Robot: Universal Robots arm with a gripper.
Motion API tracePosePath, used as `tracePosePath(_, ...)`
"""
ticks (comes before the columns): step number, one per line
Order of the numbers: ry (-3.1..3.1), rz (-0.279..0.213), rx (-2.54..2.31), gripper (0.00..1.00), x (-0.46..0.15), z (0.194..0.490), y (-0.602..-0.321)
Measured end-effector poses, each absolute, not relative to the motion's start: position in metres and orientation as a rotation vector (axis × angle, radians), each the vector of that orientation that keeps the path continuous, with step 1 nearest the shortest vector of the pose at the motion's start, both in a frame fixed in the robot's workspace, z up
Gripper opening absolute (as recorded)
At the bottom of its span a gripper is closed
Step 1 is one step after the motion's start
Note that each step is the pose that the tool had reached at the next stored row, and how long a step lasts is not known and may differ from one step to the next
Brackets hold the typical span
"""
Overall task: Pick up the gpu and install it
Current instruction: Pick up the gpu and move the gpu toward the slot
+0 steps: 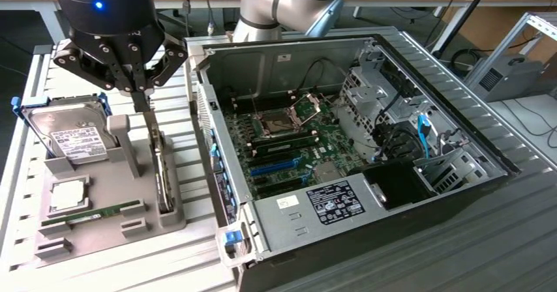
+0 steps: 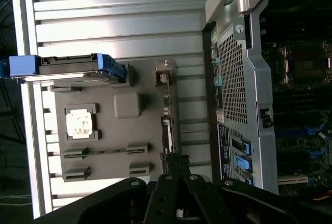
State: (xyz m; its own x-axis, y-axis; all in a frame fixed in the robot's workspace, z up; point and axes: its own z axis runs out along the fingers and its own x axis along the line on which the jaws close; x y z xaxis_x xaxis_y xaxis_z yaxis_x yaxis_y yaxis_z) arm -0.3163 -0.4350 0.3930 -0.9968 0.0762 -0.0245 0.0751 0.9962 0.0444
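The gpu (image 1: 158, 161) is a thin dark card standing on edge in a slot of the grey holder tray (image 1: 104, 233), at the exterior view's left. My gripper (image 1: 142, 100) hangs straight over the card's far end, fingers together and holding nothing. In the wrist view the gpu (image 2: 167, 115) appears edge-on as a narrow strip, and the gripper (image 2: 176, 161) meets it at its near end. The card still sits in the holder. The open computer case (image 1: 287, 41) lies beside the tray, its motherboard (image 1: 278, 142) with a blue slot (image 1: 274, 168) exposed.
The grey holder also carries a silver hard drive (image 1: 74, 139) in a blue frame, a processor chip (image 1: 67, 194) and a green RAM stick (image 1: 91, 212). A grey upright post (image 1: 126, 145) stands close beside the card. The case's side wall (image 2: 233, 79) rises right next to the tray.
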Motion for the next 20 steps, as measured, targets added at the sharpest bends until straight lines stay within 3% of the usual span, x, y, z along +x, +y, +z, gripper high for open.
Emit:
tracePosePath(12, 3.112, 0.068, 0.118, 0.11, -0.3162, 0.3930, -0.4350)
tracePosePath(14, 3.113, 0.068, 0.118, 0.24, -0.3162, 0.3930, -0.4350)
tracePosePath(15, 3.112, 0.068, 0.118, 0.36, -0.3163, 0.3930, -0.4350)
tracePosePath(16, 3.113, 0.068, 0.118, 0.36, -0.3162, 0.3930, -0.4350)
tracePosePath(17, 3.113, 0.068, 0.118, 0.42, -0.3162, 0.3930, -0.4350)
tracePosePath(20, 3.112, 0.068, 0.118, 0.42, -0.3162, 0.3930, -0.4350)
